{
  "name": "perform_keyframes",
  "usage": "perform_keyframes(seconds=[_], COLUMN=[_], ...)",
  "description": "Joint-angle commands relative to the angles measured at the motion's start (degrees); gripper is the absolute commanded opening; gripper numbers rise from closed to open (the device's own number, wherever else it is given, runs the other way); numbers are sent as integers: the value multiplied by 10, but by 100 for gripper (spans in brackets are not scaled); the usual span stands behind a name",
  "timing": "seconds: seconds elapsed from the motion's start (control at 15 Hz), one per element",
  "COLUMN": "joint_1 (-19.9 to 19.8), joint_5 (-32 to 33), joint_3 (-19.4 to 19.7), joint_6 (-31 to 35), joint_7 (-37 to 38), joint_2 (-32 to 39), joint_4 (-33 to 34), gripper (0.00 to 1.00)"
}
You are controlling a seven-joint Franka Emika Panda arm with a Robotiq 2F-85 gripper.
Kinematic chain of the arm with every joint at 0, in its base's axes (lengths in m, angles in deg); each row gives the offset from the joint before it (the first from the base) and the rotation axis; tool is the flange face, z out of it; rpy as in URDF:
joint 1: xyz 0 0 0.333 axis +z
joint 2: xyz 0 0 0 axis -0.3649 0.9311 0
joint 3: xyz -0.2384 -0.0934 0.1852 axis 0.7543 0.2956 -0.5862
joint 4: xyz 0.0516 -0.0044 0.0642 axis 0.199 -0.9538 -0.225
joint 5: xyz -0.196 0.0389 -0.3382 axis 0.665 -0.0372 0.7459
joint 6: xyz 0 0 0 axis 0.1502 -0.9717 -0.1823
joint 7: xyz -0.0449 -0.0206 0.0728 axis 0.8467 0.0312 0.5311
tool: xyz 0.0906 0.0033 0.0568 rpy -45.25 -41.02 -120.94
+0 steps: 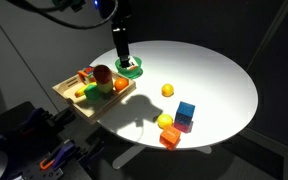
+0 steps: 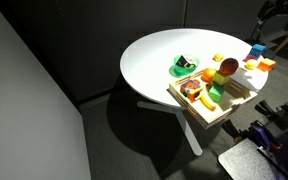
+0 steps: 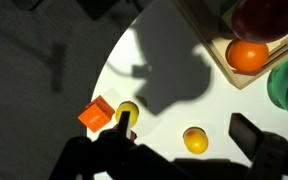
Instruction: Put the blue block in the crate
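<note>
- In an exterior view the crate (image 1: 66,96) stands at the edge of the round white desk (image 1: 214,70) and holds several coloured toys.
- The tool (image 1: 123,57) hangs high over the desk, away from the crate and a green-and-white bowl (image 1: 132,69). From this side I cannot tell how its jaws stand.
- The blue block (image 1: 186,111) is well apart from the crate and outside it. A magenta block (image 1: 185,126) is directly under it.
- A yellow ball (image 1: 168,90) lies between the crate and the blue block. A second yellow ball (image 1: 165,121) and an orange-red block (image 1: 170,137) lie near the desk edge, also far from the crate.
- In an exterior view from another place the crate (image 2: 199,112) hangs partly over the desk (image 2: 149,60) edge. The bowl (image 2: 184,68) is just beside it.
- The blue block (image 2: 256,50) is beyond the crate, well apart from it.
- In the wrist view the tool (image 3: 189,126) has its jaws spread wide, with nothing between them.
- A corner of the crate (image 3: 216,45) shows with an orange ball (image 3: 247,55) inside. The orange-red block (image 3: 96,114) lies well apart from the crate.
</note>
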State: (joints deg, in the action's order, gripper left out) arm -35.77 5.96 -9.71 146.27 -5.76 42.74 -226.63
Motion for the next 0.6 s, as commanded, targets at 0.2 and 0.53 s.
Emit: perform_keyframes(seconds=[0.2,0.53], joint_1=[4,3], joint_5=[6,18], joint_3=[26,46], joint_6=[15,82], joint_7=[-6,13], joint_2=[95,149], joint_4=[66,84], gripper=[100,100])
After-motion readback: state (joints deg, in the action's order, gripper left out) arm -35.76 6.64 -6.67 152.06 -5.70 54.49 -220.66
